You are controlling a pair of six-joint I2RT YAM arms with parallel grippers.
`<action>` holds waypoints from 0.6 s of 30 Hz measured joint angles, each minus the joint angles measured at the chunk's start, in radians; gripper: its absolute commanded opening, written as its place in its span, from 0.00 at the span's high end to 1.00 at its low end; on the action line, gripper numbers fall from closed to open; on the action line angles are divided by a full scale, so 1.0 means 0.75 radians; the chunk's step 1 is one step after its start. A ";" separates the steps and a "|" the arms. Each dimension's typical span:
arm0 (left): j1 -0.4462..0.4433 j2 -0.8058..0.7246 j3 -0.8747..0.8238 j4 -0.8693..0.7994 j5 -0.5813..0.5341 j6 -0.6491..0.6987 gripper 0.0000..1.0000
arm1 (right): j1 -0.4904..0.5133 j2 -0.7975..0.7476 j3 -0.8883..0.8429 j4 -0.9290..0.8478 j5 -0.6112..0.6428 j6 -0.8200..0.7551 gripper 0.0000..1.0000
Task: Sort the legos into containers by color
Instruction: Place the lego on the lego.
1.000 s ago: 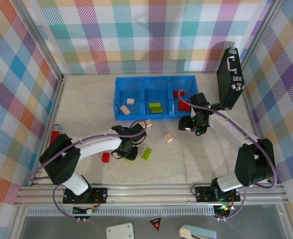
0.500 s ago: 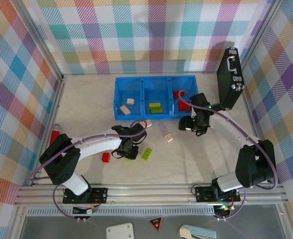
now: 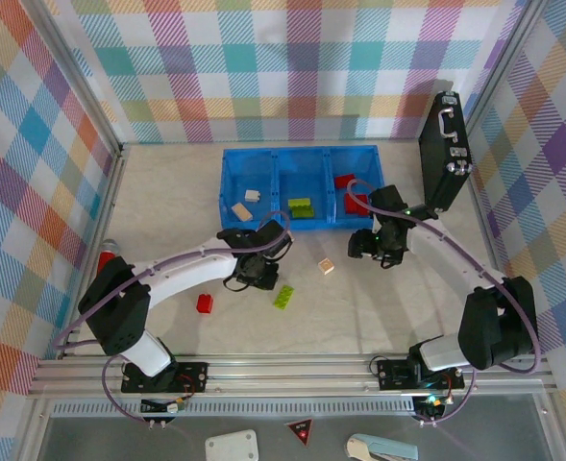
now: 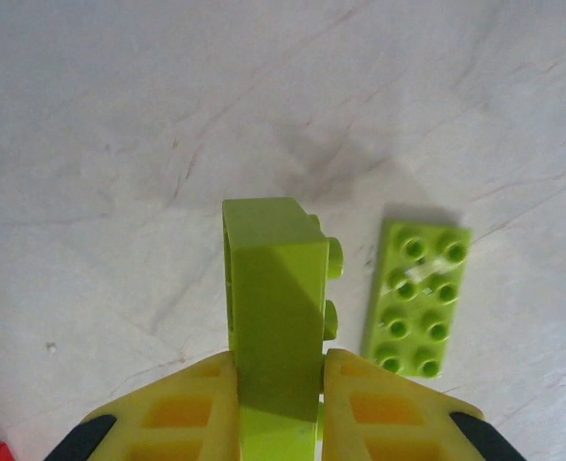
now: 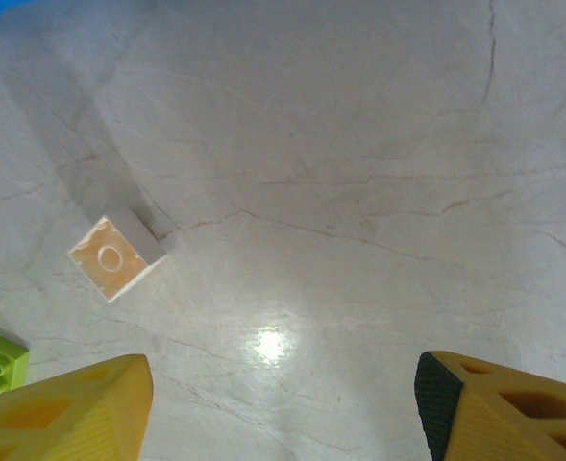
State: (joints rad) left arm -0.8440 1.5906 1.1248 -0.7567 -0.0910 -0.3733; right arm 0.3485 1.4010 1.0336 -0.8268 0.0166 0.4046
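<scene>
- Legos, one in hand: lime brick (image 4: 275, 307) clamped upright between left jaws, low centre of the left wrist view, seemingly clear of the surface (image 4: 119, 144).
- Carry level to the blue bin (image 3: 254, 151), top centre of the overhead view; middle compartment, with a green piece (image 3: 301, 206) in it; release only inside its walls.
- Mind the flat lime plate (image 4: 417, 296) just right of the held brick.
- Right jaws apart, empty, above bare surface; tan brick (image 5: 116, 255) at left of the right wrist view.
- Pale, marbled, glossy surface, likely slippery; plaid walls (image 3: 292, 67) around, black case (image 3: 444, 144) upper right.
</scene>
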 measured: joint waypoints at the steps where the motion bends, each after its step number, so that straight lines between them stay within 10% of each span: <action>1: 0.000 0.007 0.023 0.002 -0.001 0.000 0.80 | 0.000 -0.007 -0.011 -0.003 0.002 0.003 0.27; 18: 0.113 0.202 0.424 0.144 0.164 0.005 0.80 | 0.008 -0.191 -0.123 -0.086 0.040 0.057 0.27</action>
State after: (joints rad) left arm -0.7589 1.7424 1.4429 -0.6483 0.0322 -0.3698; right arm 0.3542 1.2575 0.9417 -0.8917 0.0467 0.4473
